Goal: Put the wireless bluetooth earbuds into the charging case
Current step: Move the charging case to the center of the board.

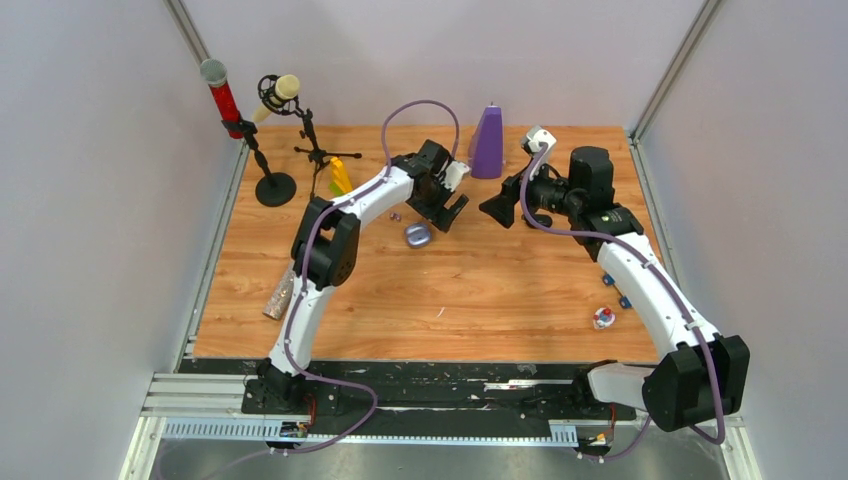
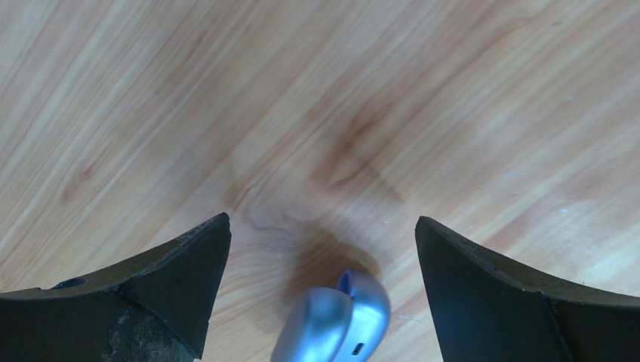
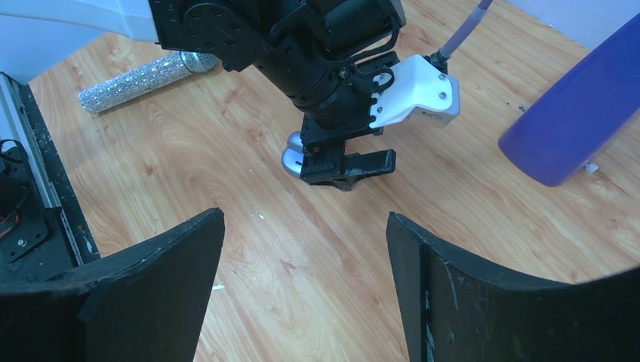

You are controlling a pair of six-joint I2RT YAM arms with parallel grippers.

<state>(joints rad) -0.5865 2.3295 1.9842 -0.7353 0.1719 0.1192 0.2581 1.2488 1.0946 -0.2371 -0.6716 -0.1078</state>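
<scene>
The charging case point(image 1: 417, 234), a glossy silver-purple oval, lies on the wooden table with its lid a crack ajar. In the left wrist view the case point(image 2: 336, 320) sits low between my fingers, touching neither. My left gripper point(image 1: 452, 213) point(image 2: 321, 221) hovers just right of and above it, open and empty. Two tiny pale purple earbuds lie on the wood just left of the case. My right gripper point(image 1: 497, 210) point(image 3: 306, 215) hangs open and empty to the right, facing the left gripper point(image 3: 343, 162), which partly hides the case point(image 3: 293, 151).
A purple cone-shaped bottle point(image 1: 488, 142) point(image 3: 573, 121) stands at the back. Two microphones on stands point(image 1: 272, 140) and a yellow object point(image 1: 340, 177) are at back left. A glittery cylinder point(image 1: 280, 295) point(image 3: 136, 79) lies at left. Small blue pieces point(image 1: 607, 280) and a red-white item point(image 1: 603, 318) lie at right.
</scene>
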